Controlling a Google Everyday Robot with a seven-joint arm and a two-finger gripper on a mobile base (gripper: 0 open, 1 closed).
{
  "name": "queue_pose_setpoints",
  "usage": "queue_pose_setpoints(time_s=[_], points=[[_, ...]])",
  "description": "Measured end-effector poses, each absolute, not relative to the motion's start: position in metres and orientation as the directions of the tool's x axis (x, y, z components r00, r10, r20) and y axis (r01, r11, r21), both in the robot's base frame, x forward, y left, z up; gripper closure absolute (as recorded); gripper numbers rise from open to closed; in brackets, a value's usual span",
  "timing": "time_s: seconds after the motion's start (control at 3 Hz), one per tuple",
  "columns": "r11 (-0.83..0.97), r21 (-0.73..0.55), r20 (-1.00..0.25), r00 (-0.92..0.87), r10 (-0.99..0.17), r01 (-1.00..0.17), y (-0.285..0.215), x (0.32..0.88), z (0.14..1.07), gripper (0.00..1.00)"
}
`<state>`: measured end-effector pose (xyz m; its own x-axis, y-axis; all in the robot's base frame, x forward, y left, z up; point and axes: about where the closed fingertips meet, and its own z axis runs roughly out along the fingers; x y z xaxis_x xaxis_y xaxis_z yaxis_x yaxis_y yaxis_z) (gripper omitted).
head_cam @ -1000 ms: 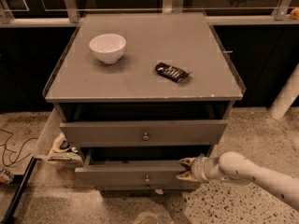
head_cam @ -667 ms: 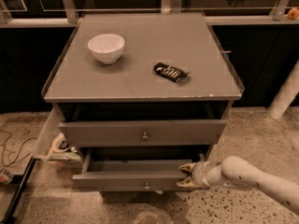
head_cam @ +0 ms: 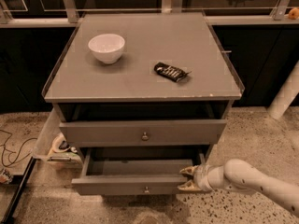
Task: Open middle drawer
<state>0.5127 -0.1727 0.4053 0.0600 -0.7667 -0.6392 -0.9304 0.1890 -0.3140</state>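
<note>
Clamping the open middle drawer (head_cam: 126,185) at right is the gripper (head_cam: 186,179).

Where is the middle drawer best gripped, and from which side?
Grip the middle drawer by its flat front's right end, coming from the front right, where the gripper holds it. Partly open, its thin panel edge is exposed; the knob looks small.

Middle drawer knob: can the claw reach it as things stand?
Probably yes: the claw is at the right front corner of the middle drawer, and nothing lies between it and the knob.
</note>
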Motion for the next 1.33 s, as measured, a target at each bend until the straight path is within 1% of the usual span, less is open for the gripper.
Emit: queue_pose_setpoints(time_s=[0.33, 0.67, 1.33], points=[[0.198, -0.306, -0.642, 0.048, -0.765, -0.931, -0.1774, 0.4949, 0.4044, 1.00], [0.198, -0.306, -0.642, 0.048, -0.765, -0.931, -0.1772, 0.4945, 0.4044, 0.81], [0.198, -0.306, -0.642, 0.048, -0.765, -0.931, -0.1772, 0.4944, 0.4043, 0.34]])
